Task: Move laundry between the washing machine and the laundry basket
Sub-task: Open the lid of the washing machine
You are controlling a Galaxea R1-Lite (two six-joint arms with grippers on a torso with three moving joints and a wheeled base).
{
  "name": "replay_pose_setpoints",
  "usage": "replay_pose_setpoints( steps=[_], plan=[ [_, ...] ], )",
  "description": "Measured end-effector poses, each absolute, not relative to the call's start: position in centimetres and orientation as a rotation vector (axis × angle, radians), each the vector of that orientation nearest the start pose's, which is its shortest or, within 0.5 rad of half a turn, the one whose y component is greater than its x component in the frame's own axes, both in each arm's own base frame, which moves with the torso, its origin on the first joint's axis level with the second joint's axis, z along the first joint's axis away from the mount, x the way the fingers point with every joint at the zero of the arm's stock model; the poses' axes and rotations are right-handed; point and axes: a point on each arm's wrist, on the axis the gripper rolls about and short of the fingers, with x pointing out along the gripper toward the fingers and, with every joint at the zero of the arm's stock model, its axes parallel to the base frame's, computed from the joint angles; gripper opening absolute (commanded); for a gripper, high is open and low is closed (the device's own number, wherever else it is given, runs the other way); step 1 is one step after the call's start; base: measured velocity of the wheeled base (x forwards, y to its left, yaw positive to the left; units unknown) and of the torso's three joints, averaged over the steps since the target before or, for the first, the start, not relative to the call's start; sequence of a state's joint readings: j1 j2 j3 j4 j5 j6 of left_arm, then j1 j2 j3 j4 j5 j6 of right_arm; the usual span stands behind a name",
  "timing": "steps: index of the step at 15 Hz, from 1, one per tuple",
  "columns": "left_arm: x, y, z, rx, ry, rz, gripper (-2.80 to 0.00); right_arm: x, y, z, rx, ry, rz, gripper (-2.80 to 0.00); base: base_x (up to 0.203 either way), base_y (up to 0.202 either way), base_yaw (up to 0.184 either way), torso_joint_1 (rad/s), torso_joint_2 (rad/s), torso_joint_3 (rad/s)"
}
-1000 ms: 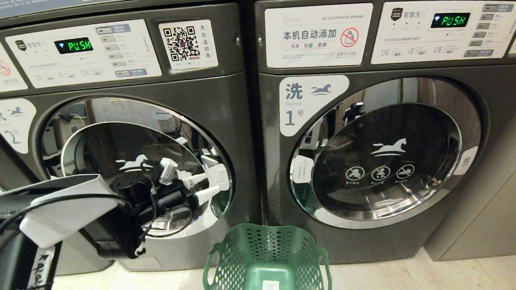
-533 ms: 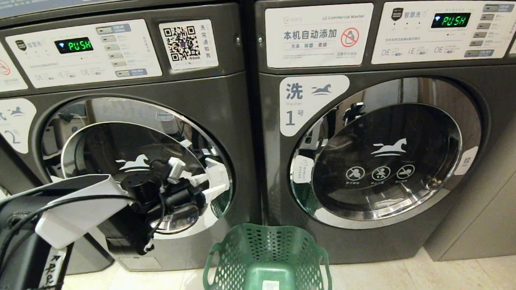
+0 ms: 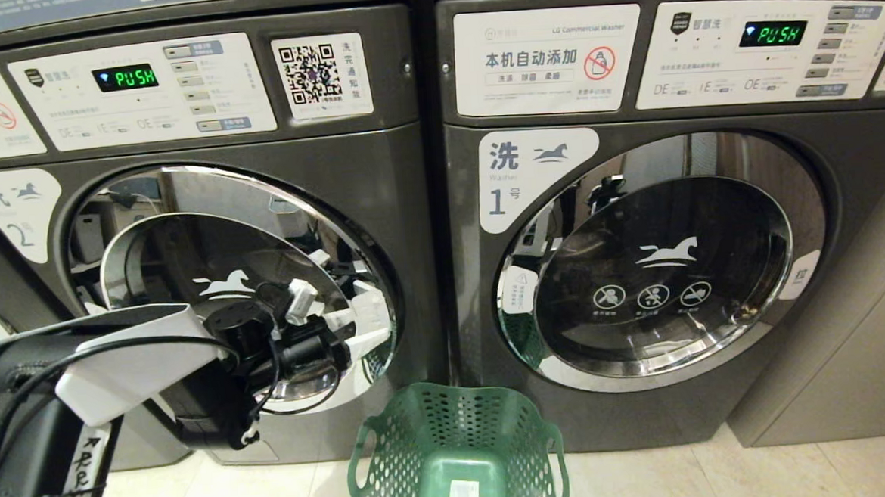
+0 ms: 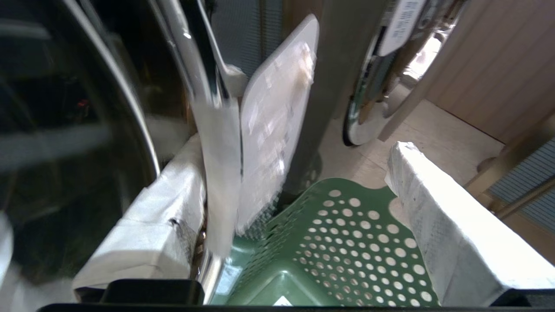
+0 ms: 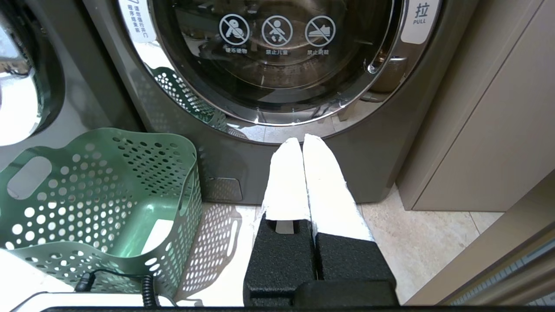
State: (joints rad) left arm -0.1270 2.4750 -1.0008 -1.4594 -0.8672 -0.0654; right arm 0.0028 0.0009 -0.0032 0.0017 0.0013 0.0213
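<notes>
Floor: pale tiles, two dark washers side by side behind.
Basket (image 3: 457, 452): green, perforated, empty, on the floor at 6 o'clock, before the seam between the washers.
Washer 1 (image 3: 663, 260): at 2 o'clock, round door shut.
Washer 2 (image 3: 209, 268): at 10 o'clock.
Left gripper (image 3: 359, 325): fingers apart, at the right rim of washer 2's door, holding nothing.
Right gripper (image 5: 302, 149): fingers together, empty, low before washer 1.

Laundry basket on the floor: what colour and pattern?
Green plastic laundry basket, walls perforated with round holes; clearest in the right wrist view.
</notes>
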Motion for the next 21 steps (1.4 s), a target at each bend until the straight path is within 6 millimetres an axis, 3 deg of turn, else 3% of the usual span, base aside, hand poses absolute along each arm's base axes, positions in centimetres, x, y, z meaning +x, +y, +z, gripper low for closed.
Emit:
replay_pose_setpoints(
  steps=[5,10,12,14,17,21],
  plan=[
    [40.6,-5.8,1.5,-0.047,0.052,-0.945,0.0,-2.3,0.0,7.6,0.021,-0.001,0.004,-2.8,0.0,0.0,0.0,0.0,0.0,0.0],
    [37.5,-1.0,1.1,-0.062,0.127,-0.832,0.0,-2.3,0.0,7.6,0.021,-0.001,0.004,-2.8,0.0,0.0,0.0,0.0,0.0,0.0],
    [36.1,1.0,2.2,-0.07,0.133,-0.788,0.0,-2.3,0.0,7.6,0.021,-0.001,0.004,-2.8,0.0,0.0,0.0,0.0,0.0,0.0],
    [34.1,3.1,4.9,-0.068,0.102,-0.718,0.0,-2.3,0.0,7.6,0.021,-0.001,0.004,-2.8,0.0,0.0,0.0,0.0,0.0,0.0],
    [28.7,6.1,10.8,-0.071,0.016,-0.582,0.0,-2.3,0.0,7.6,0.021,-0.001,0.004,-2.8,0.0,0.0,0.0,0.002,0.01,0.0],
    [16.9,9.7,18.0,0.01,-0.183,-0.216,0.0,-2.3,0.0,7.6,0.021,-0.001,0.005,-2.8,0.0,0.0,0.0,0.0,0.0,0.0]
  ],
)
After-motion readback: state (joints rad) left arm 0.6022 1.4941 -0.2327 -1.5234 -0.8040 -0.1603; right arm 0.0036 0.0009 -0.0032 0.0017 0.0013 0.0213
